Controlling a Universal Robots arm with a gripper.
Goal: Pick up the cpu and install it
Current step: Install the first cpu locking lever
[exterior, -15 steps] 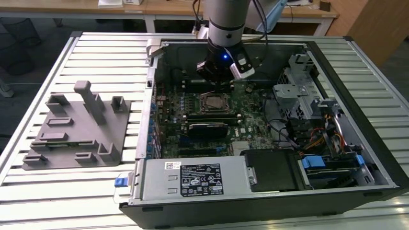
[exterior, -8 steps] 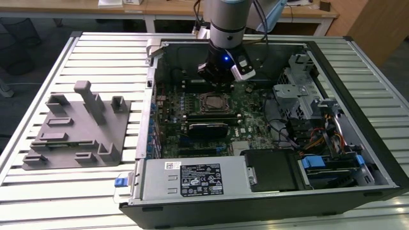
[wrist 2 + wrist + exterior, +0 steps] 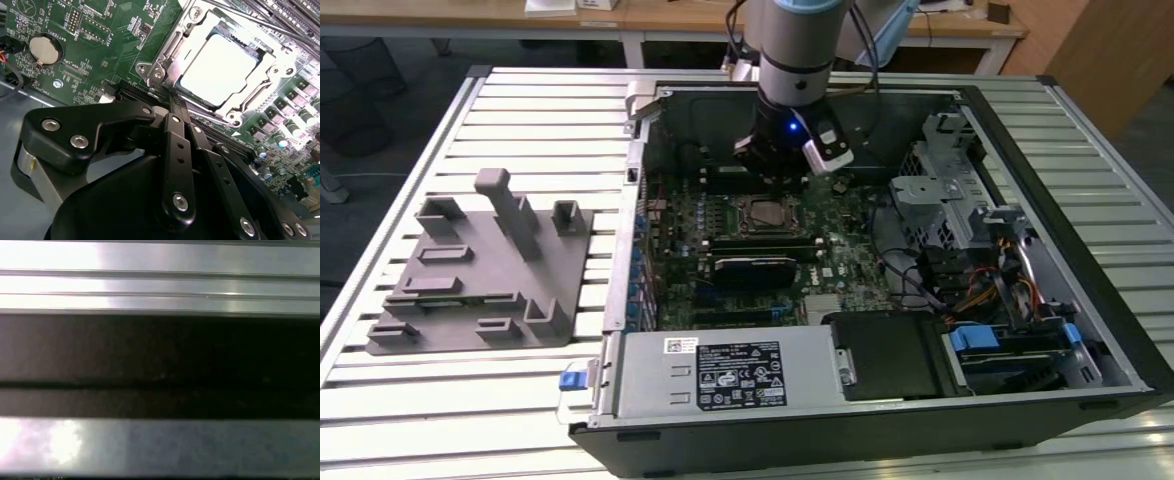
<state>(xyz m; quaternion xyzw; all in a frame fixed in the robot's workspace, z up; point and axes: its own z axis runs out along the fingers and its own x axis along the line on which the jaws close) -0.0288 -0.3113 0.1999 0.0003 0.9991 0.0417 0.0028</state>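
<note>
On the exterior view's left, a grey fixture point(image 3: 480, 270) is seen on the slatted table point(image 3: 400, 400), beside the open computer case point(image 3: 1067, 300). The cpu point(image 3: 220, 67) is seated in the motherboard socket point(image 3: 165, 62); the gripper point(image 3: 176, 102), fingers drawn together and empty, is held just beside it. Seating is best judged flat and square.

1. An open computer case point(image 3: 1067, 120) is lying on a slatted metal table point(image 3: 400, 390), exposing a green motherboard point(image 3: 854, 255).
2. A grey plastic fixture point(image 3: 474, 270) is sitting beside the case, toward the exterior view's left.
3. A round coin battery point(image 3: 44, 49) is sitting on the board.
</note>
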